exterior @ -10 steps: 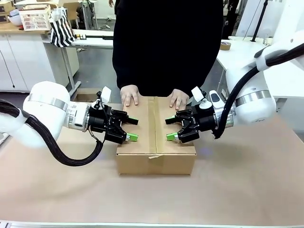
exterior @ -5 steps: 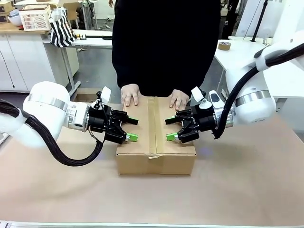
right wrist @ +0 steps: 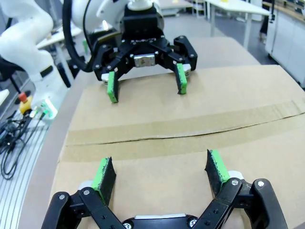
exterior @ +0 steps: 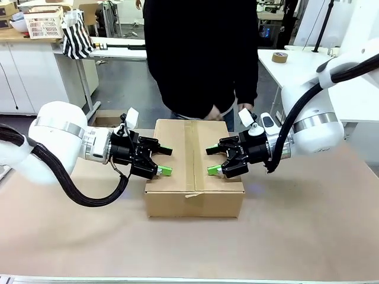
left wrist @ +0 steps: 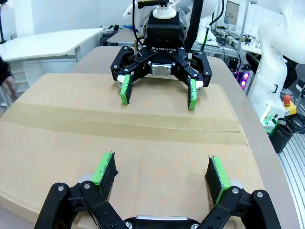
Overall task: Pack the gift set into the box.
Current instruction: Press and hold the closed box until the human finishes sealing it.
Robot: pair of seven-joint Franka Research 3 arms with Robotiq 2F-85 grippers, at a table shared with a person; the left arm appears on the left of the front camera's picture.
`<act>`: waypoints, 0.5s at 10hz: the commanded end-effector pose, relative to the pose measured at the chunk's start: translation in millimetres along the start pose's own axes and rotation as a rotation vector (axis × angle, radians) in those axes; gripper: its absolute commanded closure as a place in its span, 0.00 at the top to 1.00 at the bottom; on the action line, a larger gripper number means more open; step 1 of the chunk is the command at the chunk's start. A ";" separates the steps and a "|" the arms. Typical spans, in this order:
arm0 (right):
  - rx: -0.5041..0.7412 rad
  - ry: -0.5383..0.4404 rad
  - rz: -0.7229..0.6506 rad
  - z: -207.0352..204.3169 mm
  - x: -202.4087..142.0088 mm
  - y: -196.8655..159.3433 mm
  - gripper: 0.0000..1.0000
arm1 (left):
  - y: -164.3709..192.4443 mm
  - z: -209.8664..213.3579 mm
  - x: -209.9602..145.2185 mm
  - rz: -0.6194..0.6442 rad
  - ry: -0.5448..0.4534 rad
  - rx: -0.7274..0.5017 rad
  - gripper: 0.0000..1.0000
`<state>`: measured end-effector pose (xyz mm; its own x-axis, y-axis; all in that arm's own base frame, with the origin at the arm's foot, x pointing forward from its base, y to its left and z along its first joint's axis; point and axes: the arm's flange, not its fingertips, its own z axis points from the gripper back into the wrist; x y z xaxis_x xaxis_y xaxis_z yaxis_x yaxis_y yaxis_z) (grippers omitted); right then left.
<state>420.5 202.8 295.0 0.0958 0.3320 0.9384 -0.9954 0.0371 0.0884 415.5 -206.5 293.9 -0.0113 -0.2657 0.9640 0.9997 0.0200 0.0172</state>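
Both arms (exterior: pixel 59 133) are glossy white with black ribbed cables (exterior: pixel 89 200). The left gripper (exterior: pixel 168 161) and right gripper (exterior: pixel 209 161) are black, green-padded, 2-fingered.

Only legible txt: "ROBOTIQ", white on black body of right gripper (left wrist: pixel 158 97), above far side of box (left wrist: pixel 71 138)

Left gripper (left wrist: pixel 162 172) at 6 o'clock, jaws spread wide, green pads (left wrist: pixel 106 168) over box (left wrist: pixel 57 143) top, nothing between them. Box flaps closed, tape strip (left wrist: pixel 143 125) along seam at centre. Right gripper (left wrist: pixel 158 91) at 12 o'clock, facing, jaws likewise spread, over box's far edge.
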 end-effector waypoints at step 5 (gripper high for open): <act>-0.010 -0.004 0.004 -0.6 -3.9 2.3 1.00 | -1.4 0.3 -2.5 -0.010 0.006 0.001 1.00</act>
<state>420.5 202.8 295.0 0.0957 0.3320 0.9384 -0.9954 0.0371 0.0884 415.5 -206.5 293.9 -0.0113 -0.2657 0.9640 0.9997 0.0200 0.0172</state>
